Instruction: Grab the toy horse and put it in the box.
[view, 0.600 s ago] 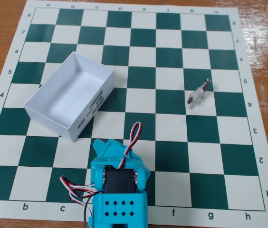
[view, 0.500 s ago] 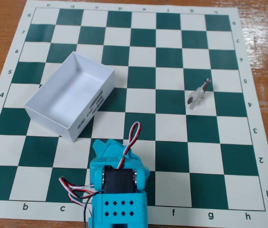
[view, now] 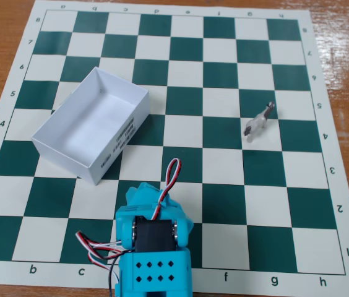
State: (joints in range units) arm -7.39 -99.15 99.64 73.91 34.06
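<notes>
my claw sits at the bottom centre of the frame, a turquoise plastic body with red, white and black wires looping over it. from this fixed view i look down on its back and motor housing, so the fingers are hidden under the body and i cannot tell whether they are spread or pressed together. nothing appears to be held.

the tiny pale grey-white plastic toy horse with a darker head lies up and to the right of me, in the right middle of the frame, on the green-and-cream chessboard mat that covers the wooden table. it is well apart from my claw, several squares off along a diagonal. its long axis runs slanted, from lower left at the rump to upper right at the head, roughly in line with the direction i would travel to reach it. so i judge that my fingers should close across that axis, on its flanks, rather than along it. i cannot tell whether it stands or lies on its side.

the shallow white cardboard box with a small black label on its long side sits in the left middle of the frame, empty, up and to the left of my claw and much nearer than the horse. the reach goes right first, then back across to the left.
</notes>
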